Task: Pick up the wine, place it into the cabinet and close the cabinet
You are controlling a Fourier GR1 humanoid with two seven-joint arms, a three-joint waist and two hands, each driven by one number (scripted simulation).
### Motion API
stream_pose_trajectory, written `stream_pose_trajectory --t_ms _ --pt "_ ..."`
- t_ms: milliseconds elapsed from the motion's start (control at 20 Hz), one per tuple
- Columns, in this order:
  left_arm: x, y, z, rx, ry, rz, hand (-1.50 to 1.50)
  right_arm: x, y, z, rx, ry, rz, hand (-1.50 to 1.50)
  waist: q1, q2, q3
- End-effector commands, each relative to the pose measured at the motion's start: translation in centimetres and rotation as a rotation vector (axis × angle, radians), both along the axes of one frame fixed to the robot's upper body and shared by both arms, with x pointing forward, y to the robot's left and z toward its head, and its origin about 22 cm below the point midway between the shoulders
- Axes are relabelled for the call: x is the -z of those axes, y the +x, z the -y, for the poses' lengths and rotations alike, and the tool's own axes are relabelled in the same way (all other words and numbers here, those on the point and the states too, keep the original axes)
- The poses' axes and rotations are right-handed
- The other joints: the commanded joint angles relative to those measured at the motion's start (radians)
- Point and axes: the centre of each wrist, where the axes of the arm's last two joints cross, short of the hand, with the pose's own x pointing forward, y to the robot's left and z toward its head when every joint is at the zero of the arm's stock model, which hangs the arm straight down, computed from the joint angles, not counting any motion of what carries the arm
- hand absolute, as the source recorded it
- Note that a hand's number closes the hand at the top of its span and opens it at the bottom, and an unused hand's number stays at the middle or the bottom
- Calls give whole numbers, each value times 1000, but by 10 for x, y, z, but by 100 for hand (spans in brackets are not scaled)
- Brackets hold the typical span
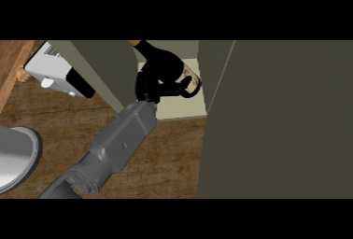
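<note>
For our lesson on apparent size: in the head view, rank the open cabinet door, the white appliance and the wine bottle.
1. Cabinet door
2. White appliance
3. Wine bottle, partly hidden by the hand, so unsure.

A kitchen: a wooden counter [169, 154] carries an olive cabinet [276, 116], a white toaster [59, 70] and a metal pot [17, 158].
</note>
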Motion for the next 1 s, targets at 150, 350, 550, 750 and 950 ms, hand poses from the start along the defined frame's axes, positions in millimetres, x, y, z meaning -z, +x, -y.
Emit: stream_pose_trajectory --t_ms 150,350,550,750,950 --pt "12 -12 3 26 -19 -2 150 0 -9 2 -26 5 0 -150 -22 -3 1" --pt "13 -20 12 25 4 16 150 0 2 -6 -24 -1 -5 -150 -31 -1 1" --pt "8 -24 22 -5 -45 -2 150 3 6 -2 -35 23 -4 -150 -37 -1 1" --pt "11 -22 17 -54 -81 20 150 2 0 -2 -46 13 9 -150 -45 4 1" --pt "8 -22 20 -93 -90 22 -150 -6 2 -6 -58 0 9 -150 -47 5 0"
